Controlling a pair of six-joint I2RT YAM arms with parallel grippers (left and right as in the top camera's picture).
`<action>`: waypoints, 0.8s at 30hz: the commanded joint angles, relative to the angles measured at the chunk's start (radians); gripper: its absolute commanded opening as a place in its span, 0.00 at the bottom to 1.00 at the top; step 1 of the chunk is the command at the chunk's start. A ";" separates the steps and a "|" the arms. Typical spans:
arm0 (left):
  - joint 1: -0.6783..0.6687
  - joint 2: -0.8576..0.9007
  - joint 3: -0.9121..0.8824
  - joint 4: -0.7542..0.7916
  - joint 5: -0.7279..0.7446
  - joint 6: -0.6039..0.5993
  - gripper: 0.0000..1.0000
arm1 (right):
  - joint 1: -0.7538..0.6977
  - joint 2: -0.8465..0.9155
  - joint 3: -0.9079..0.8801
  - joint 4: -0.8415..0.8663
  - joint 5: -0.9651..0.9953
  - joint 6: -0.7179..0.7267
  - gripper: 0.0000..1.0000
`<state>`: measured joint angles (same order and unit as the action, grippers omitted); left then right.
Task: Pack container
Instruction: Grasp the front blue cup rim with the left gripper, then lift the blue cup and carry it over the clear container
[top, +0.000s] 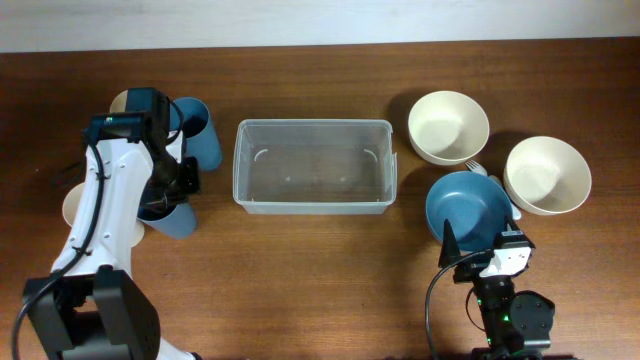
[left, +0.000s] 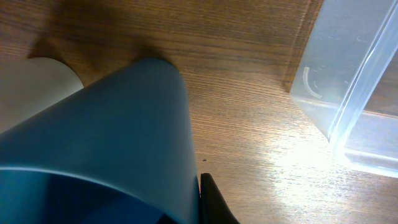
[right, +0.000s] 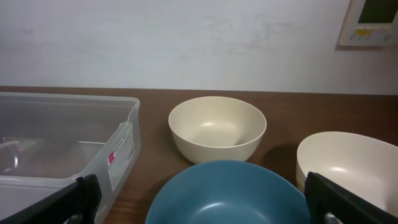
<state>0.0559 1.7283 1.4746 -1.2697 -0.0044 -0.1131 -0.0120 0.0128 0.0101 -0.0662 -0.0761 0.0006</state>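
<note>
Container (top: 313, 165) mid-tabletop (top: 320, 290), empty. Left of container: left fingers (left: 214, 202) clamped on tilted blue cup (top: 176, 216). Right of container: right fingers (right: 84, 199) apart, near blue bowl (top: 470, 205). Risk: tilted cup slips from grip, or clips container wall going in.

Sticker: a white sticker (right: 115, 163) on the near end wall of the container (right: 68, 109), seen from the right wrist; red mark at its top, fine print below.
Sticker print: too small to read.
Wall panel: a pale panel (right: 369, 23) on the wall, top right, with a dark screen; nothing on it is legible.
Readable text: none in any view.
</note>
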 joint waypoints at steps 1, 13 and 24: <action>0.003 0.007 -0.007 0.002 0.000 -0.007 0.02 | 0.005 -0.010 -0.005 -0.005 0.005 0.003 0.99; -0.032 -0.012 0.041 -0.058 0.019 -0.014 0.02 | 0.005 -0.010 -0.005 -0.005 0.005 0.003 0.99; -0.128 -0.084 0.216 -0.167 0.002 -0.014 0.02 | 0.005 -0.010 -0.005 -0.005 0.005 0.003 0.99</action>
<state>-0.0566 1.6993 1.6272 -1.4220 0.0032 -0.1181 -0.0120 0.0128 0.0101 -0.0662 -0.0757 0.0002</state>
